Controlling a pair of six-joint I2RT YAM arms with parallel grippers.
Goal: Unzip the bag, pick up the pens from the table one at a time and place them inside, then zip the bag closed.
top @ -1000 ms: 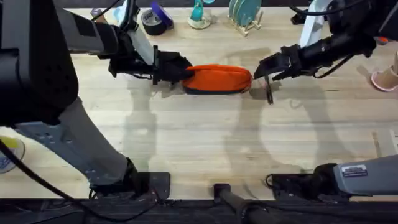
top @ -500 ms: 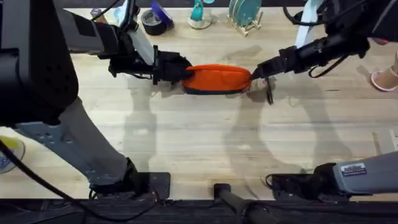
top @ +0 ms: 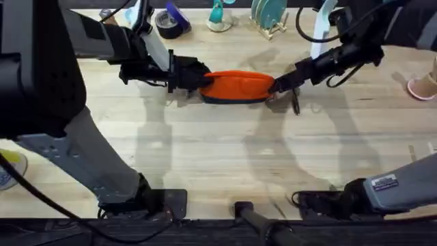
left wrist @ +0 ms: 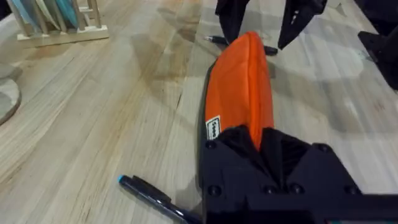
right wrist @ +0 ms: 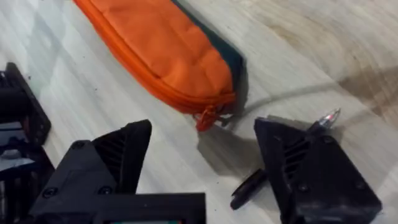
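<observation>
Held above the table (top: 205,157), the bag (top: 237,87) is clamped at one end by the left gripper (top: 192,76) — the right gripper (right wrist: 202,163), fingers apart, hovers just beside its zipper end.

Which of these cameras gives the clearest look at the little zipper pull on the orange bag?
The right wrist view: the zipper pull hangs at the bag end, just ahead of the open right gripper. Overhead, that end is partly hidden by the gripper; I can't make the pull out. The left wrist view shows no pull.
</observation>
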